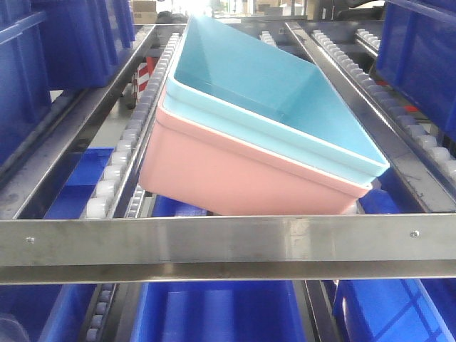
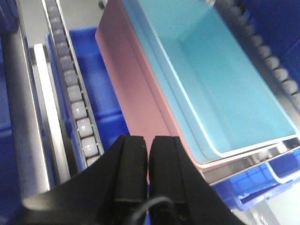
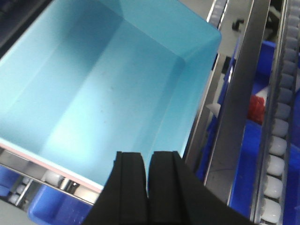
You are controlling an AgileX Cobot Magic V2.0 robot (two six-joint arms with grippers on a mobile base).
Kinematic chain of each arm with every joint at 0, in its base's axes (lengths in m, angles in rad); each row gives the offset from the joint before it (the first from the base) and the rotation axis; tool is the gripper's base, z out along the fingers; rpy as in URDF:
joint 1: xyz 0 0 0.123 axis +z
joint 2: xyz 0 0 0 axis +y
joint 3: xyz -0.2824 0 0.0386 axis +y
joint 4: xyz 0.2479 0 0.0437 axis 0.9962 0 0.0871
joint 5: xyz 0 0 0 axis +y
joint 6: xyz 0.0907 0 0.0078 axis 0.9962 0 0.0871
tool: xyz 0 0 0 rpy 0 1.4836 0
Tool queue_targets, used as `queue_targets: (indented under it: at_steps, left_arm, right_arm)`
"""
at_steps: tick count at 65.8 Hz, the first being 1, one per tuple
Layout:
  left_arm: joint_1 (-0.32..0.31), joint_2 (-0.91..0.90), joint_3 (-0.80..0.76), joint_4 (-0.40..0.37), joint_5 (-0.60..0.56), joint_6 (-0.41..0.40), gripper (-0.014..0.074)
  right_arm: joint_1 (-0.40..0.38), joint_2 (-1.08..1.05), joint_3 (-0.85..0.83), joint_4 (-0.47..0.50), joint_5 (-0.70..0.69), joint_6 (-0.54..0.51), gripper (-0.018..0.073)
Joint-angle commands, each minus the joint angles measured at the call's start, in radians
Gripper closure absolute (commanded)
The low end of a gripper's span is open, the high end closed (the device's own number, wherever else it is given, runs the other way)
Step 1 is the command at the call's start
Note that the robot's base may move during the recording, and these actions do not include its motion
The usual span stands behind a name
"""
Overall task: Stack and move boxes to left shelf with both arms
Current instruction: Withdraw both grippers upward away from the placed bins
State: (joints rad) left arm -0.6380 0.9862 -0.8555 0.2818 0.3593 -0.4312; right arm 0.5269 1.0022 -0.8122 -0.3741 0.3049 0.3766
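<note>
No text, label, brand or number can be read in any view — the bins, rails and rollers show only plain, unmarked surfaces.

Dark blue bins [image 1: 214, 313] sit below the rack; more bins [image 1: 78, 35] stand at both sides. Bright light [image 1: 206, 6] glares far behind.

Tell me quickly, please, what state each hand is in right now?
Left hand: closed, holding nothing, next to the pink box.
Right hand: closed, holding nothing, over the light blue box.
</note>
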Motion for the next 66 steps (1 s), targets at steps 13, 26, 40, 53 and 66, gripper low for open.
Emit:
queue_targets:
  at_steps: [13, 26, 40, 53, 66]
  left_arm:
    - [-0.108, -0.265, 0.159, 0.075, -0.150, 0.006, 0.0595]
    - [-0.198, -0.345, 0.258, 0.080, -0.150, 0.006, 0.0596]
    - [-0.205, -0.345, 0.271, 0.050, -0.147, 0.006, 0.0598]
    - [-0.205, -0.343, 0.271, 0.050, -0.147, 0.006, 0.0598]
    - [-0.205, -0.343, 0.271, 0.050, -0.147, 0.006, 0.0598]
  right_arm:
    - [0.002, -0.236, 0.182, -0.017, -0.209, -0.005, 0.0505]
    - [0.002, -0.350, 0.280, -0.018, -0.252, -0.005, 0.0505]
    - [0.002, -0.354, 0.291, -0.018, -0.255, -0.005, 0.0505]
    - [0.002, -0.354, 0.291, -0.018, -0.254, -0.005, 0.0505]
    - [0.002, -0.354, 0.291, -0.018, -0.254, -0.005, 0.0505]
